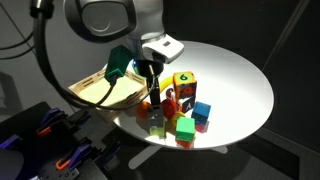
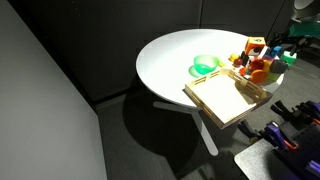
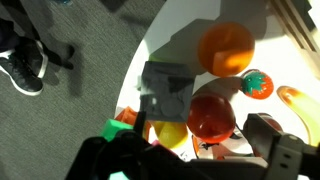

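Note:
My gripper (image 3: 196, 142) is open and hangs low over a cluster of toys near the table's edge. In the wrist view a red ball (image 3: 210, 115) lies between the two fingers, touching neither as far as I can tell. A yellow piece (image 3: 170, 131) and a grey block (image 3: 165, 90) sit beside the ball on its left. An orange ball (image 3: 225, 48) lies beyond it. In an exterior view the gripper (image 1: 152, 96) stands just above the toys, next to a yellow number block (image 1: 184, 80).
The toys sit on a round white table (image 1: 235, 75), which also shows in the other exterior view (image 2: 170, 55). A wooden tray (image 1: 105, 92) (image 2: 228, 97) and a green bowl (image 1: 118, 68) (image 2: 205, 66) lie beside them. A blue block (image 1: 203, 110) and a green block (image 1: 185, 128) stand near the front edge.

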{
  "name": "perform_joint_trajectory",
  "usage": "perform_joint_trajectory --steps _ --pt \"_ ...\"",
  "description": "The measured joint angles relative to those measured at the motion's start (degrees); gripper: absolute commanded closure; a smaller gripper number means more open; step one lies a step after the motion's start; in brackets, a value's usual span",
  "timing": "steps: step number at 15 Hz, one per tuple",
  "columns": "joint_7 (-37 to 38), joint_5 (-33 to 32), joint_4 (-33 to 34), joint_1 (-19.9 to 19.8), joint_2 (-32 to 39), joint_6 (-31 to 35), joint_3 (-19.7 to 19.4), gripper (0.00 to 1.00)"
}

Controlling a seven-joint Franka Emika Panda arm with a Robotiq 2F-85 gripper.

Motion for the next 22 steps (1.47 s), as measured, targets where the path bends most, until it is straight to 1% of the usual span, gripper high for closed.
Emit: perform_joint_trajectory --steps 7,22 --pt "-0.97 3.54 -0.24 0.0 -0.74 -3.28 0.34 0.0" --pt "-0.96 3.63 -0.26 -0.13 -0.36 -4.02 0.34 0.0"
